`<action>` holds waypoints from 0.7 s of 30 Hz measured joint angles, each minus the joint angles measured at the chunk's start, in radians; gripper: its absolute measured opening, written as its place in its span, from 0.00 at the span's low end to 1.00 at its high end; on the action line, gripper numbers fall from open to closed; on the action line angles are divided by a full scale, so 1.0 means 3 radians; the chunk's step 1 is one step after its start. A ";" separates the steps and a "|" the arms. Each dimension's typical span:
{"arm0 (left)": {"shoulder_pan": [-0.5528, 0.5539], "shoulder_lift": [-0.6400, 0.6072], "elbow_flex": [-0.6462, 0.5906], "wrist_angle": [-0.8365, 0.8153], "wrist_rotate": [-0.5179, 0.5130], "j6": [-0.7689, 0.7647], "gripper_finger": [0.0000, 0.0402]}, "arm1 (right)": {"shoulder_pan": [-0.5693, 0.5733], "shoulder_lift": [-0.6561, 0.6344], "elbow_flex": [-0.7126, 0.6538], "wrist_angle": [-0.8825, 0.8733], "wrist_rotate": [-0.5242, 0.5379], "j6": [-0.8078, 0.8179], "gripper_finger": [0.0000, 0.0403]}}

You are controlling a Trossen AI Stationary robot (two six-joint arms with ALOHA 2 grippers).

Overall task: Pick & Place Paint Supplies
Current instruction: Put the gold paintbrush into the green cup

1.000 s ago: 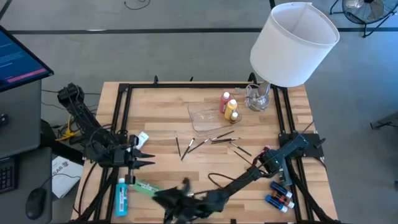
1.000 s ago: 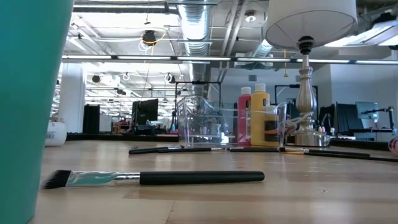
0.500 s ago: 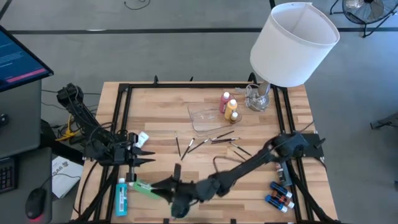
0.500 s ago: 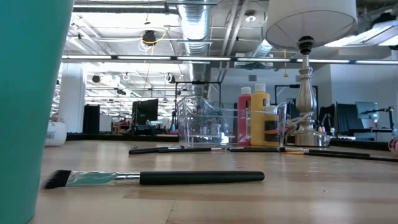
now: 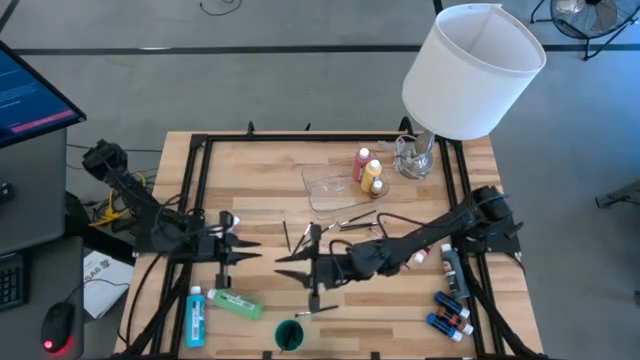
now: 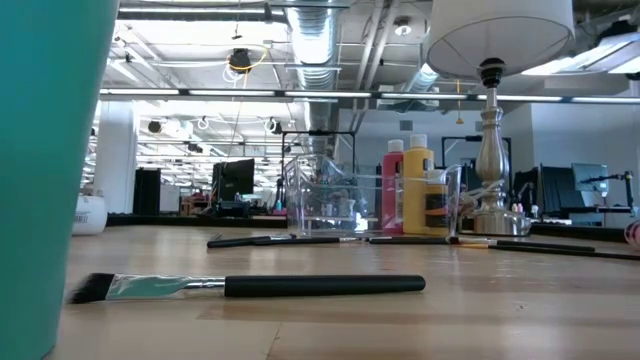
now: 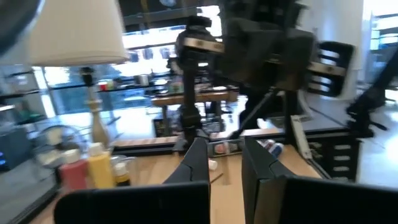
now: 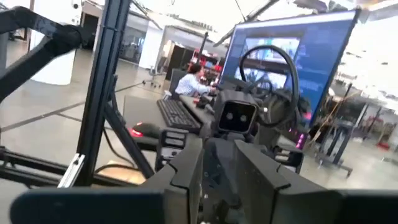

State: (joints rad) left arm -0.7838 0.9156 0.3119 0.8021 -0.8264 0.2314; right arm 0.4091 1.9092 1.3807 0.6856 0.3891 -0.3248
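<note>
Far left of the clear tray [image 5: 335, 186], a blue bottle [image 5: 194, 316] and a green bottle [image 5: 237, 303] lie flat near the table's [image 5: 260, 165] front-left edge, white caps showing. The left gripper [image 5: 246, 250] hangs just above them with fingers spread, holding nothing. In front of the tray, thin dark-handled brushes [image 5: 345, 224] lie scattered. The right gripper [image 5: 290, 266] hovers among them, fingers apart and empty; a round green cup [image 5: 289, 335] stands at the front edge below it. At the tray's right end, a pink bottle [image 5: 361, 163] and a yellow bottle [image 5: 372, 176] stand upright. Far right, small paint bottles lie by the frame. Bare wood stays open behind the tray.
</note>
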 joint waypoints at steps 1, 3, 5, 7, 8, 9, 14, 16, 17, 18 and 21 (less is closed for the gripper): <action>0.0113 0.0047 0.0000 0.0006 0.0199 -0.0024 0.00 | -0.0012 -0.0056 -0.0069 -0.0007 0.0001 0.0060 0.20; 0.0328 0.0134 0.0000 0.0031 0.0554 -0.0113 0.00 | -0.0023 -0.0130 -0.0156 0.0009 0.0005 0.0179 0.20; 0.0503 0.0187 0.0000 0.0051 0.0791 -0.0189 0.00 | -0.0025 -0.0182 -0.0229 0.0006 0.0015 0.0242 0.20; 0.0605 0.0216 0.0000 0.0059 0.0863 -0.0237 0.00 | -0.0021 -0.0183 -0.0265 -0.0003 0.0014 0.0291 0.20; 0.0628 0.0224 0.0000 0.0056 0.0864 -0.0250 0.00 | -0.0016 -0.0183 -0.0274 -0.0024 0.0013 0.0305 0.20; 0.0640 0.0224 0.0000 0.0056 0.0867 -0.0251 0.00 | -0.0005 -0.0182 -0.0275 -0.0045 0.0013 0.0316 0.20; 0.0731 0.0224 0.0000 0.0062 0.0889 -0.0183 0.00 | 0.0028 -0.0182 -0.0275 -0.0121 0.0013 0.0312 0.20; 0.0813 0.0224 -0.0002 0.0061 0.0895 -0.0189 0.00 | 0.0023 -0.0182 -0.0275 -0.0133 0.0014 0.0311 0.20; 0.0860 0.0224 -0.0013 0.0076 0.0899 -0.0214 0.00 | 0.0016 -0.0182 -0.0275 -0.0135 0.0014 0.0313 0.20; 0.0918 0.0224 -0.0034 0.0084 0.0899 -0.0257 0.00 | 0.0005 -0.0182 -0.0275 -0.0140 0.0014 0.0319 0.20; 0.1049 0.0224 -0.0149 0.0084 0.0898 -0.0372 0.00 | -0.0040 -0.0181 -0.0275 -0.0142 0.0014 0.0380 0.20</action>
State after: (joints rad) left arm -0.4690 0.9829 0.2672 0.8274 -0.5570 0.1198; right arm 0.3972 1.8549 1.2984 0.6430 0.3935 -0.2107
